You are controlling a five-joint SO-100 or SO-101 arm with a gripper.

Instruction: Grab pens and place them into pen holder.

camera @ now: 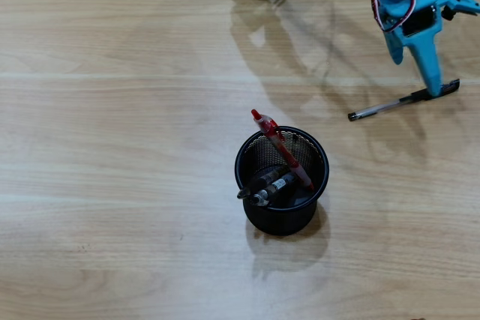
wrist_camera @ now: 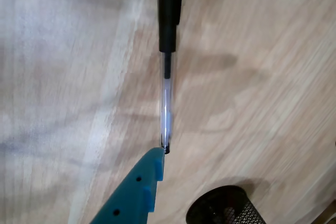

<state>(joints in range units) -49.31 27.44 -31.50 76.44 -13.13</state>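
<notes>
The claw (camera: 435, 89) is still above the table, its teal tip right over the capped end of the last loose black pen (camera: 401, 102) in the overhead view. In the wrist view we see only one teal finger (wrist_camera: 152, 169), its tip hovering above the pen; the other finger is out of sight, so we cannot tell whether the claw is spread or closed.

That pen lies flat on the wooden table (camera: 112, 148), well to the upper right of the pen holder (camera: 281, 174) in the overhead view. The holder already has the red pen (camera: 281, 148) leaning over its rim, plus dark pens (camera: 268, 185) resting inside.

We judge the risk here is the contact point: meeting the pen at its very end could pivot or roll it away instead of catching it. Even if caught there, it could droop and strike the holder's rim or the leaning red pen on delivery
</notes>
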